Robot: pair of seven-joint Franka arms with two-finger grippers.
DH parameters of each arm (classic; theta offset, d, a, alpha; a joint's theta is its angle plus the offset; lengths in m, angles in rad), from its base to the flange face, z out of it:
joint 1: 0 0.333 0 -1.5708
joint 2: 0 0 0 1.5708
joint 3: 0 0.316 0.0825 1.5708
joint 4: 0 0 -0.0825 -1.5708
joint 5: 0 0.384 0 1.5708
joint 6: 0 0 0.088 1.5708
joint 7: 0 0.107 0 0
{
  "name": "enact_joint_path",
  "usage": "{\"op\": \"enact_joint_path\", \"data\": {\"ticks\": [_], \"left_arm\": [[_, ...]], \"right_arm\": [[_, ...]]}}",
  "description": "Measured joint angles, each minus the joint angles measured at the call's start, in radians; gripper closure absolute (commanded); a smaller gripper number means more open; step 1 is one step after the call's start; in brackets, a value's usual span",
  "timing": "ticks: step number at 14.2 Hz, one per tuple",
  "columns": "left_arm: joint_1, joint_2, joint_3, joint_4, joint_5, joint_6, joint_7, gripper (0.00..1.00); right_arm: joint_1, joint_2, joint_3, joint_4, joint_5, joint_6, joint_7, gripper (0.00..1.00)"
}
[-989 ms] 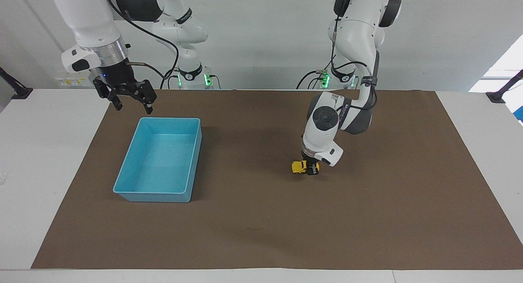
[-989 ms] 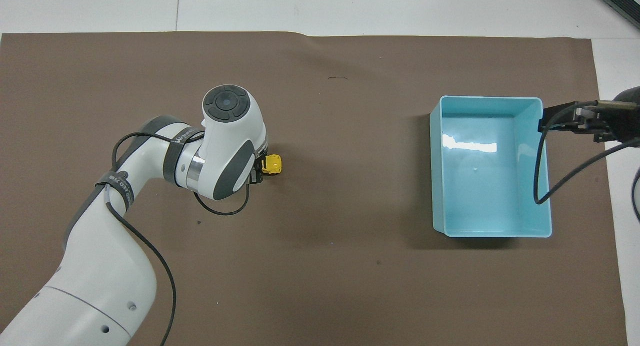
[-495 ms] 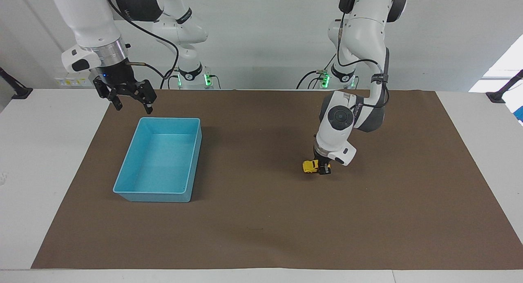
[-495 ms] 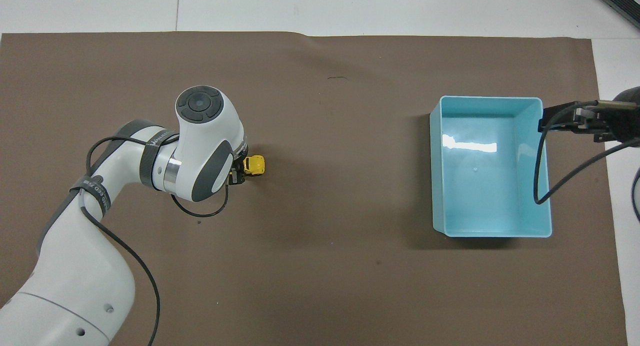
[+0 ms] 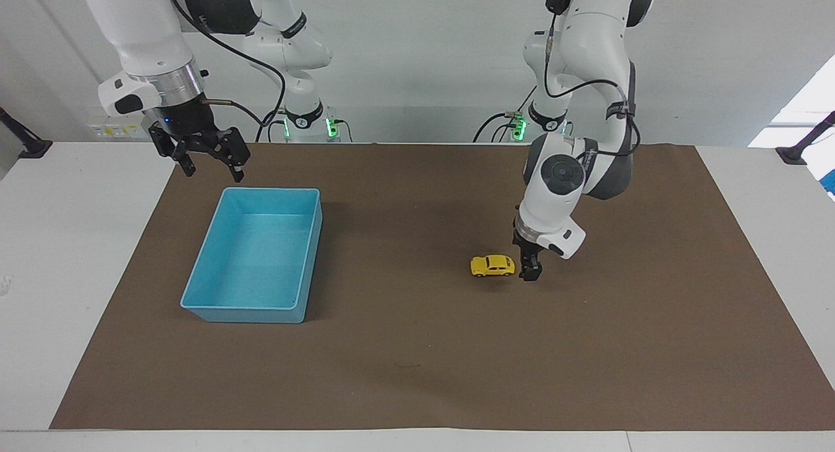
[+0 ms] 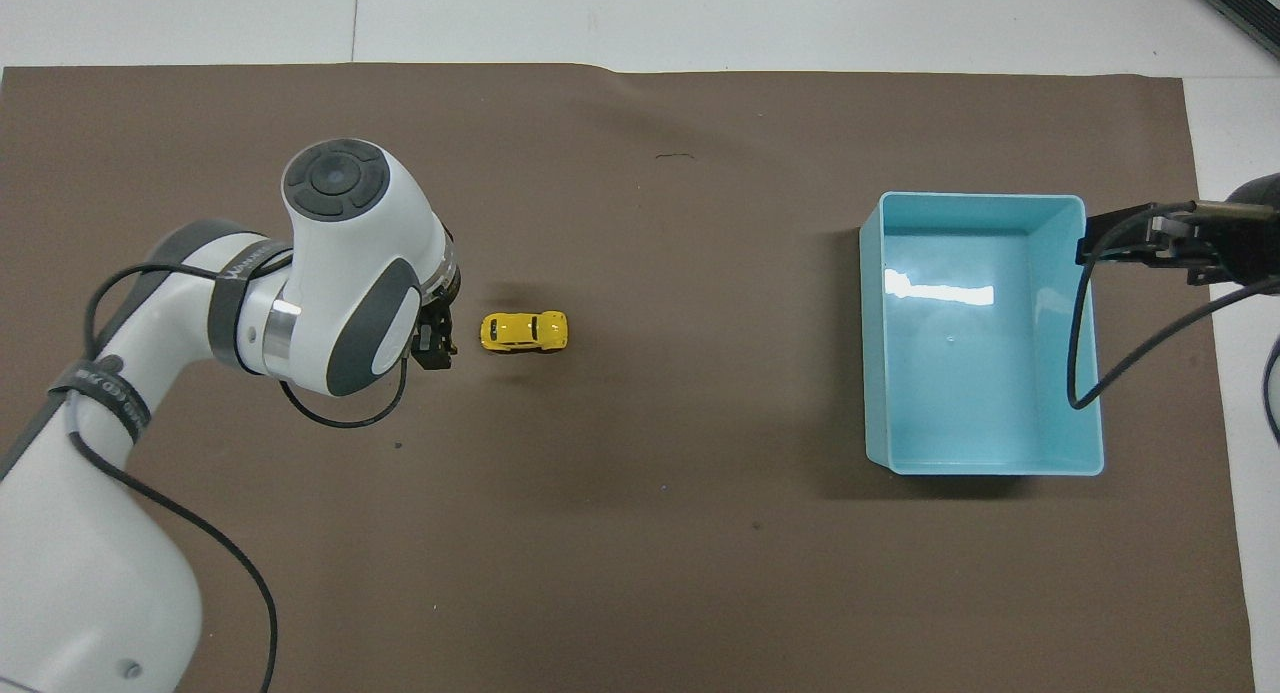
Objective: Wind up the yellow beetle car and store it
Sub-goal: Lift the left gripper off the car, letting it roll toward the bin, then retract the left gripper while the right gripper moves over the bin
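The yellow beetle car point(image 5: 492, 266) point(image 6: 524, 331) stands free on its wheels on the brown mat, about mid-table and toward the left arm's end. Just beside the car's end that points away from the bin, my left gripper point(image 5: 530, 270) point(image 6: 435, 341) hangs low over the mat, open and holding nothing, with a small gap to the car. The empty blue bin point(image 5: 271, 190) point(image 6: 870, 343) sits toward the right arm's end. My right gripper point(image 5: 214, 170) point(image 6: 1090, 245) waits open in the air over the bin's edge.
The brown mat point(image 5: 417, 361) covers most of the white table point(image 5: 65, 243). A stretch of bare mat lies between the car and the bin. The right arm's cable point(image 6: 1075, 373) hangs over the bin's side wall.
My left gripper has let go of the car and drawn back toward the left arm's end of the table. The car now stands alone on the mat. The right arm has not moved.
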Motion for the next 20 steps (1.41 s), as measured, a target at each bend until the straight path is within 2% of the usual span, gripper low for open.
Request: {"op": "enact_joint_path", "data": {"ticks": [2, 15, 20], "left_arm": [[0.006, -0.034, 0.000, 0.002, 0.000, -0.026, 0.008, 0.00], [0.006, -0.030, -0.002, 0.004, 0.000, -0.024, 0.061, 0.00], [0.047, -0.072, 0.001, 0.046, 0.000, -0.024, 0.149, 0.00]], "right_arm": [[0.000, 0.000, 0.000, 0.000, 0.000, 0.000, 0.000, 0.00], [0.000, 0.000, 0.000, 0.000, 0.000, 0.000, 0.000, 0.00], [0.000, 0.000, 0.001, 0.000, 0.000, 0.000, 0.000, 0.00]]}}
